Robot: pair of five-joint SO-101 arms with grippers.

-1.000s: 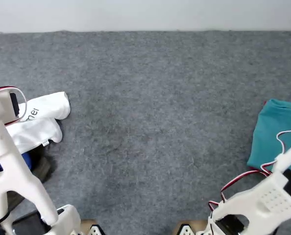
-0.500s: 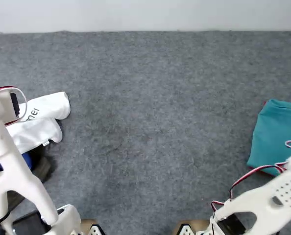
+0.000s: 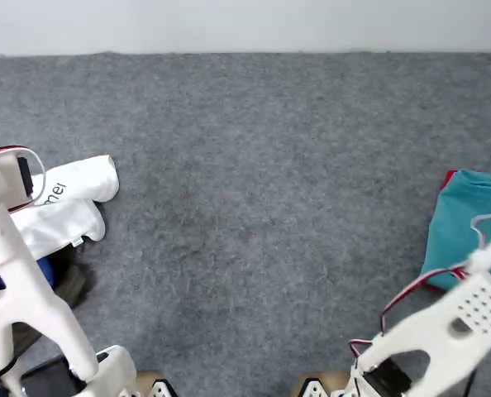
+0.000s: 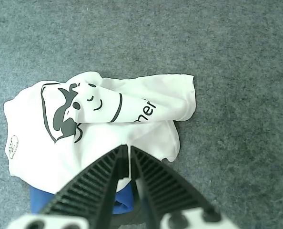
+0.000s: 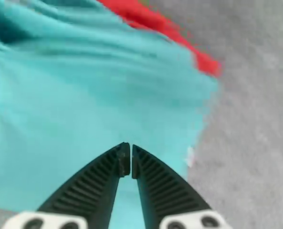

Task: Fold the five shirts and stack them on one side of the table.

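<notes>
Directly over the teal shirt (image 5: 84,95), the right arm's fingers (image 5: 96,186) sit closed on nothing, far nearer it than the left arm (image 3: 22,281).

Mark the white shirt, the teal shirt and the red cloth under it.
white shirt (image 4: 98,107), left wrist view, on its printed front.
teal shirt (image 5: 84,95), right wrist view, on its top surface.
red cloth (image 5: 136,12), right wrist view, on the edge sticking out underneath.
</notes>
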